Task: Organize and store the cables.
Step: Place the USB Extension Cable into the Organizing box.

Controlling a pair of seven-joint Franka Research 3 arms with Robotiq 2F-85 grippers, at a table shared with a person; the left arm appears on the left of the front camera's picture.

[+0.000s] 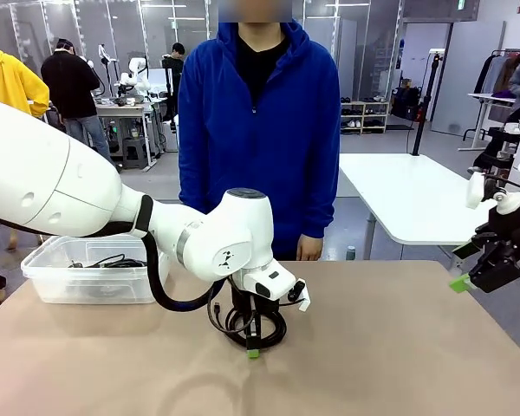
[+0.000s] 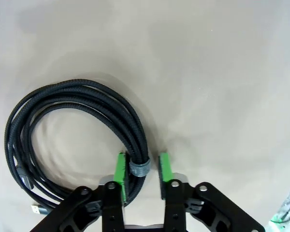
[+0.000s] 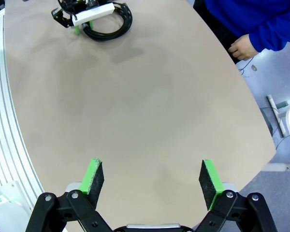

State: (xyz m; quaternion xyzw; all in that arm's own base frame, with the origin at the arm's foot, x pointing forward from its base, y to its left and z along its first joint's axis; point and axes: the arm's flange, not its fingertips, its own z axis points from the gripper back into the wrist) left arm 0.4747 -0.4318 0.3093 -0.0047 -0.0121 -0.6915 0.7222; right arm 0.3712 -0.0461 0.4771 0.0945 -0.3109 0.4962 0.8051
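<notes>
One cable [image 2: 72,116] lies coiled on the table [image 1: 399,347], and the left gripper [image 2: 141,169] is closing on it at its grey tie. More cables sit in the clear bin [image 1: 87,273]. The right gripper [image 3: 150,181] waits wide apart, holding nothing. Next, I think, comes a lift and a carry to the bin.
</notes>
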